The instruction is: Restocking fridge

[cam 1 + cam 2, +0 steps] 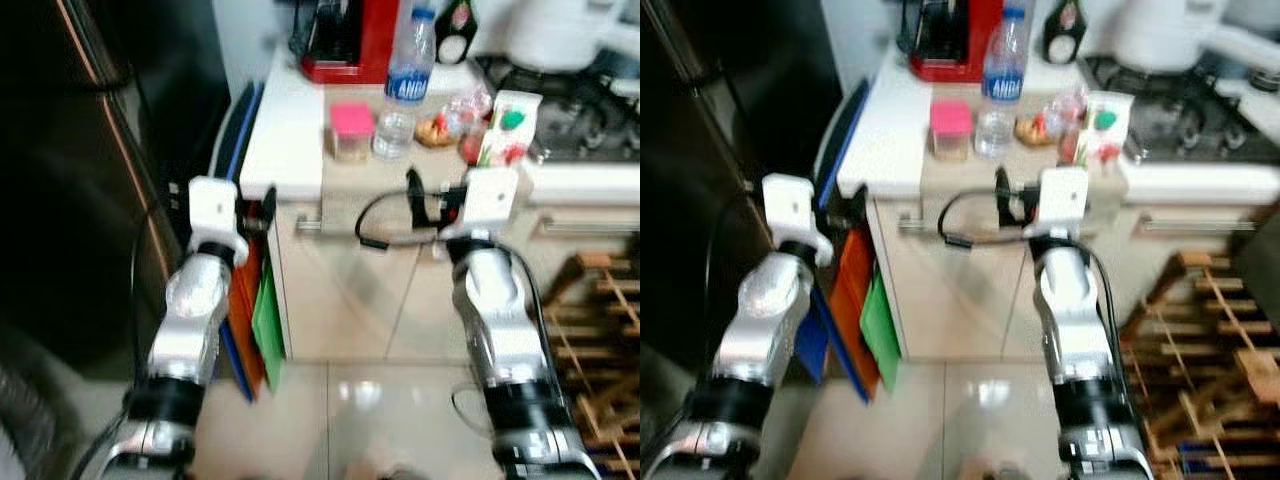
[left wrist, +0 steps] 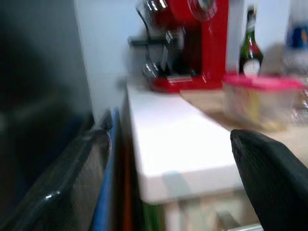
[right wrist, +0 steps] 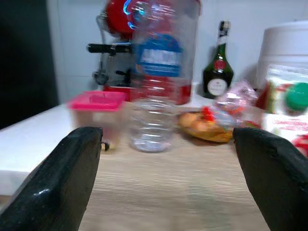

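Right end effector (image 3: 166,180) spread, facing bottle (image 3: 161,77)

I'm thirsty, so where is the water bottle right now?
In the left eye view, the water bottle stands on the counter, between the pink-lidded container and the snack bag.

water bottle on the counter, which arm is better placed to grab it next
Probably the right. The right pincer is open and lined up with the water bottle, at counter height. The left pincer sits off the counter's left corner, beside the dark fridge.
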You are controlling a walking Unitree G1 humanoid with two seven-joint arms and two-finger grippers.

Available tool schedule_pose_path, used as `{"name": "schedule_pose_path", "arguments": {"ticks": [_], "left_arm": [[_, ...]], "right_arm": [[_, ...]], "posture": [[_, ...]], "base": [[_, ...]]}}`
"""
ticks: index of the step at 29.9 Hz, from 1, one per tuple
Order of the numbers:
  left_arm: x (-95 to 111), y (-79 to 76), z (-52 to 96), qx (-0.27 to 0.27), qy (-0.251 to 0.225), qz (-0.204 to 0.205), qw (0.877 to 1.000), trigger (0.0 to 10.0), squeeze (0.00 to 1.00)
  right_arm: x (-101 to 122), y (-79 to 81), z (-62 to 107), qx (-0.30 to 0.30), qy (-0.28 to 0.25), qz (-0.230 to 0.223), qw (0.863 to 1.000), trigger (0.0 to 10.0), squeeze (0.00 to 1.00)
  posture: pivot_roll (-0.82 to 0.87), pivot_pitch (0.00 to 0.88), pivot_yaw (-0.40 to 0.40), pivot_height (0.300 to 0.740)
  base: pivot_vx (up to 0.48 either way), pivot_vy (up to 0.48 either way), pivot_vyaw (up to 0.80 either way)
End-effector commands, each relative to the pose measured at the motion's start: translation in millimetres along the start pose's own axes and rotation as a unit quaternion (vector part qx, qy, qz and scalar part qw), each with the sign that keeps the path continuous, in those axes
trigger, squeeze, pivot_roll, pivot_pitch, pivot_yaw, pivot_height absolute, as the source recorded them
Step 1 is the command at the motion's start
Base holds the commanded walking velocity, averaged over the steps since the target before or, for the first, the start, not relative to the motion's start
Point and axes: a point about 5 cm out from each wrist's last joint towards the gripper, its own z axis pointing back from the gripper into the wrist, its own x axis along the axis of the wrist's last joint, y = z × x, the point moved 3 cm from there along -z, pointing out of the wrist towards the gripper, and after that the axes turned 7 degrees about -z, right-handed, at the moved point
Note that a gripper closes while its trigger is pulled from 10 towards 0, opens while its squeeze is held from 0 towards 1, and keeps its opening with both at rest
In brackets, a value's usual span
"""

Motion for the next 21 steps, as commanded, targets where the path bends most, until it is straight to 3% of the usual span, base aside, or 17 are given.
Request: {"name": "schedule_pose_path", "arguments": {"ticks": [1, 6, 9, 13, 16, 18, 21], "left_arm": [[-1.2, 9.5, 1.3, 0.015, 0.004, 0.004, 1.000, 10.0, 0.00], [-0.2, 4.7, 1.6, 0.004, 0.002, 0.005, 1.000, 10.0, 0.00], [0.5, 1.4, 3.7, -0.009, 0.001, -0.016, 1.000, 10.0, 0.00], [10.2, 1.3, 4.8, -0.017, -0.022, -0.011, 1.000, 10.0, 0.00], [23.5, -9.4, 8.4, -0.048, -0.055, -0.018, 0.997, 10.0, 0.00], [30.7, -19.7, 7.9, -0.074, -0.064, -0.022, 0.995, 10.0, 0.00], [33.9, -22.4, 4.9, -0.076, -0.059, -0.007, 0.995, 10.0, 0.00]], "right_arm": [[-4.8, 12.7, -10.4, 0.019, 0.023, -0.010, 1.000, 10.0, 0.00], [-8.8, 17.1, -24.4, 0.022, 0.046, -0.019, 0.999, 10.0, 0.00], [-8.4, 15.5, -33.4, 0.006, 0.058, -0.019, 0.998, 10.0, 0.00], [-2.3, 14.5, -29.7, 0.005, 0.037, 0.009, 0.999, 10.0, 0.00], [0.3, 13.1, -19.0, -0.003, 0.016, 0.014, 1.000, 10.0, 0.00], [-4.5, 14.6, -12.2, -0.004, 0.020, 0.012, 1.000, 10.0, 0.00], [-11.1, 16.1, -8.6, -0.005, 0.033, 0.007, 0.999, 10.0, 0.00]], "posture": [[-0.04, 0.000, 0.049, 0.740], [-0.03, 0.000, 0.049, 0.740], [-0.01, 0.000, 0.036, 0.740], [0.00, 0.000, 0.025, 0.740], [0.00, 0.000, 0.020, 0.740], [-0.01, 0.000, 0.020, 0.740], [-0.01, 0.000, 0.025, 0.740]], "base": [[0.000, 0.000, 0.00], [0.000, 0.000, 0.00], [0.000, 0.000, 0.00], [0.360, 0.000, 0.00], [0.480, 0.000, 0.00], [0.480, 0.000, 0.00], [0.480, 0.000, 0.00]]}}
